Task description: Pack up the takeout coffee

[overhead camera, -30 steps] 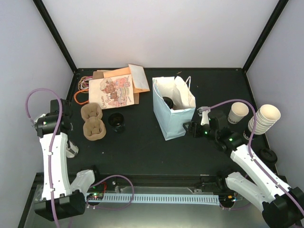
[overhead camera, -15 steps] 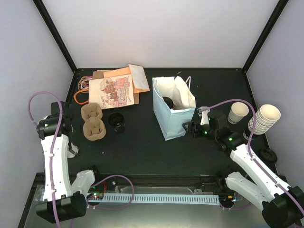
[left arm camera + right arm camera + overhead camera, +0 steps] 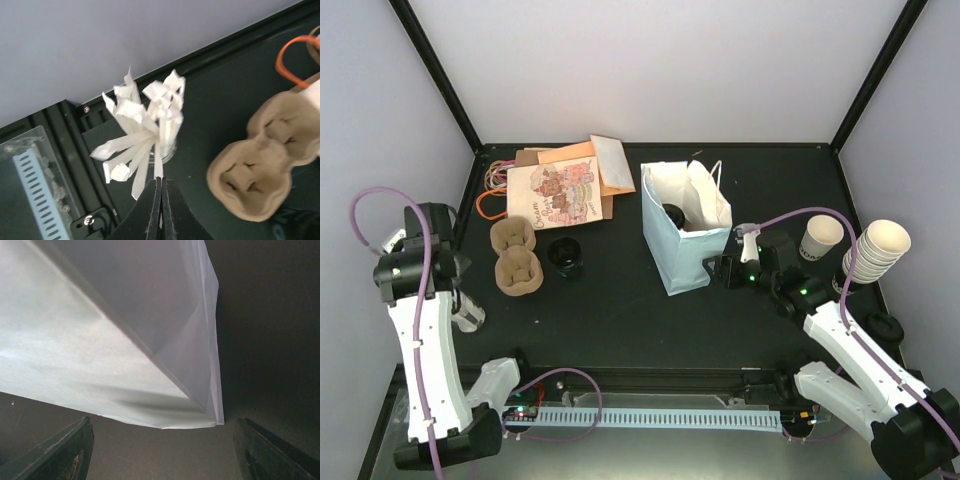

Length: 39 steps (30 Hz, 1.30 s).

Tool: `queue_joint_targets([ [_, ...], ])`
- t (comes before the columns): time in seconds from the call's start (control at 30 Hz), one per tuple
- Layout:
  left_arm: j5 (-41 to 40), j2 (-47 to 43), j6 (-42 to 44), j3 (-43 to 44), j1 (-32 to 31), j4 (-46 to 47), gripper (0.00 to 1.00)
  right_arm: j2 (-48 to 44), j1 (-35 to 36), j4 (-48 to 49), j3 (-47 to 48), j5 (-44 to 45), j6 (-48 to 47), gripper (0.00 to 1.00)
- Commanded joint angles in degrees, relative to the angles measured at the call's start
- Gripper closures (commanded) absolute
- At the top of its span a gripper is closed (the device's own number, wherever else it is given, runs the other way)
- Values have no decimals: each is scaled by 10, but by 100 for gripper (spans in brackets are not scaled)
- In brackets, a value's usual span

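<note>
Left end effector (image 3: 161,182) has closed and drawn back, far left of the white paper bag (image 3: 685,250).
Its shut tips point at a jar of paper-wrapped sticks (image 3: 150,130); whether one is pinched is unclear. Right end effector (image 3: 715,268) gapes wide at the bag's right side, likely steadying it. One takeout coffee (image 3: 672,214) sits inside the bag; another lidded cup (image 3: 565,253) stands left of it, well apart from both.

The takeout coffee (image 3: 565,254) (from above mostly a round black lid) stands upright on the dark table (image 3: 620,310), at 3 o'clock of the brown cup carrier (image 3: 518,270).
</note>
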Motion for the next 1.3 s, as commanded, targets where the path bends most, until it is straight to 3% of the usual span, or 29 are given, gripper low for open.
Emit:
queue_joint_targets([
  [0.0, 44, -10, 15, 84, 4, -20, 99, 1, 3, 19, 15, -5, 3, 21],
  [0.33, 143, -20, 22, 267, 4, -21, 98, 4, 3, 22, 13, -5, 1, 21],
  [0.6, 232, -49, -10, 313, 4, -8, 98, 7, 3, 28, 9, -4, -2, 21],
  [0.77, 368, -101, -38, 278, 4, 71, 99, 10, 3, 34, 8, -1, -1, 20],
  [0.93, 574, -177, -100, 132, 4, 341, 98, -2, 3, 28, 9, 15, 1, 21],
  [1.03, 689, -159, -131, 67, 3, 426, 98, -37, 3, 24, 4, 47, 3, 21],
  [1.27, 726, -141, -165, 7, -12, 544, 98, -143, 3, 27, -30, 124, 3, 19],
])
